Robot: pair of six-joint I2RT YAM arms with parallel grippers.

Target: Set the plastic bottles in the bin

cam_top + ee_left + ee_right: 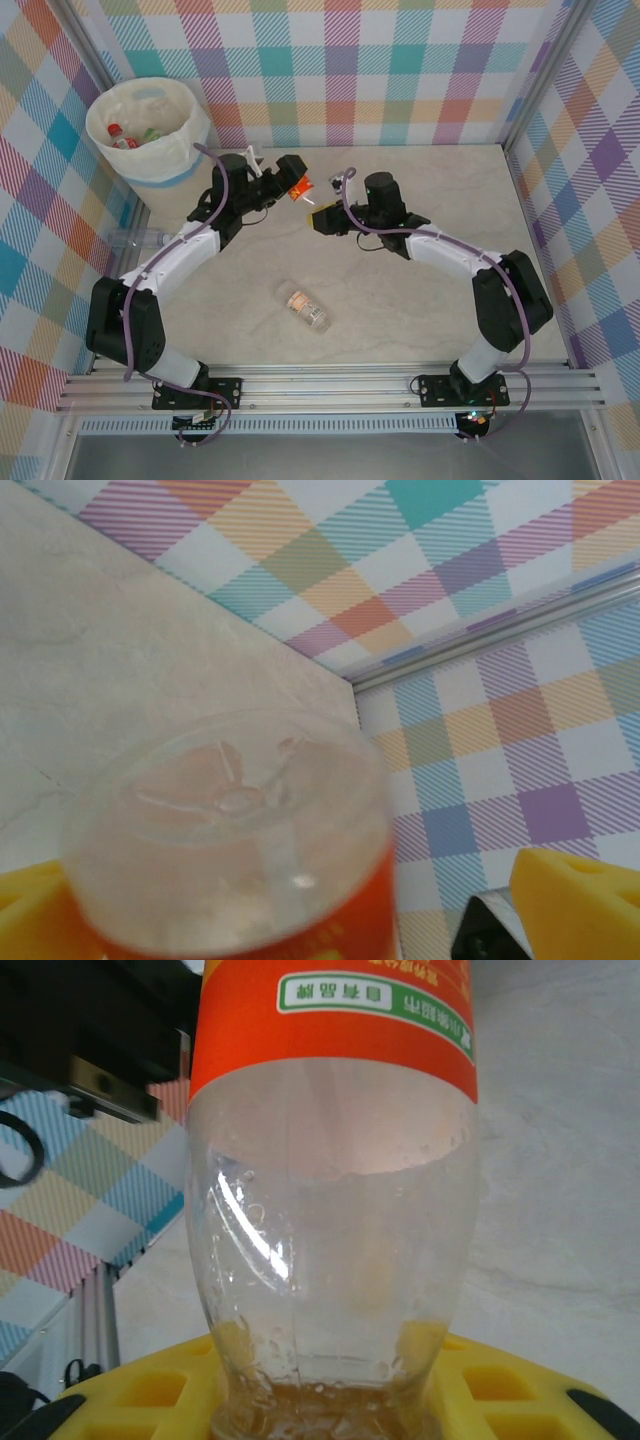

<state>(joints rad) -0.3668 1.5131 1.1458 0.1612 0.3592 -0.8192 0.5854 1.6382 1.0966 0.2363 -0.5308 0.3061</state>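
An orange-labelled plastic bottle (301, 187) hangs in the air between the two grippers at the back middle of the table. My right gripper (325, 1410) is shut on its narrow end, the clear body (330, 1220) rising straight up from the yellow fingers (120, 1400). My left gripper (300, 920) stands open around the bottle's base (230, 840), with a wide gap to the right finger (580, 900). From above, the left gripper (292, 176) and the right gripper (322, 217) sit at the bottle's two ends. The bin (178, 150) stands at the back left, with bottles (120, 136) inside.
Another bottle (305, 308) lies on its side on the table's middle front. A clear bottle (140, 238) lies by the left wall below the bin. Checked walls close the table on three sides.
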